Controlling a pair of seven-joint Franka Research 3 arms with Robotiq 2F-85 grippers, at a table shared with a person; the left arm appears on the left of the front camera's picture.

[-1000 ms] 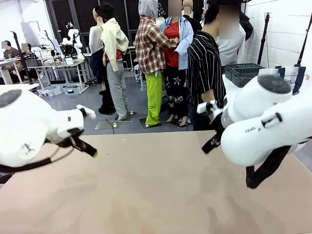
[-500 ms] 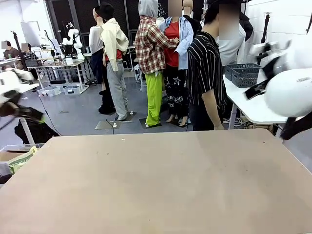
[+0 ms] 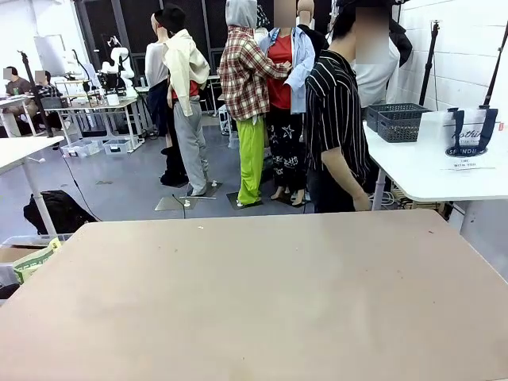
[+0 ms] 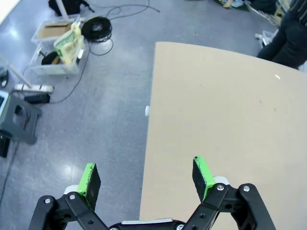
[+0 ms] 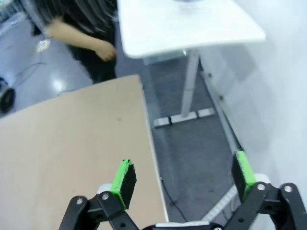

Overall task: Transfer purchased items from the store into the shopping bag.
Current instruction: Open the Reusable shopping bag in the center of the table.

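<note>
The shopping bag [image 3: 468,136], translucent white with navy handles and dark lettering, stands on a white side table [image 3: 429,171] at the far right. A dark grey mesh basket [image 3: 394,121] sits on the same table behind it. The purchased items are out of view. My left gripper [image 4: 146,177] is open and empty, hanging over the tan table's [image 4: 220,120] side edge with grey floor below. My right gripper [image 5: 183,176] is open and empty above the tan table's [image 5: 72,143] other side edge. A person in a striped shirt [image 3: 333,111] stands at the far side.
The person's hand [image 5: 104,49] hangs near the tan table's far corner, beside the white side table [image 5: 187,24]. On the floor to the left lie cables [image 4: 98,28], clear bins [image 4: 53,48] and a grey step stool [image 4: 17,122].
Both arms, which hung low over the table a second ago, have swung outward and left the front view. The bag on the side table now shows.
</note>
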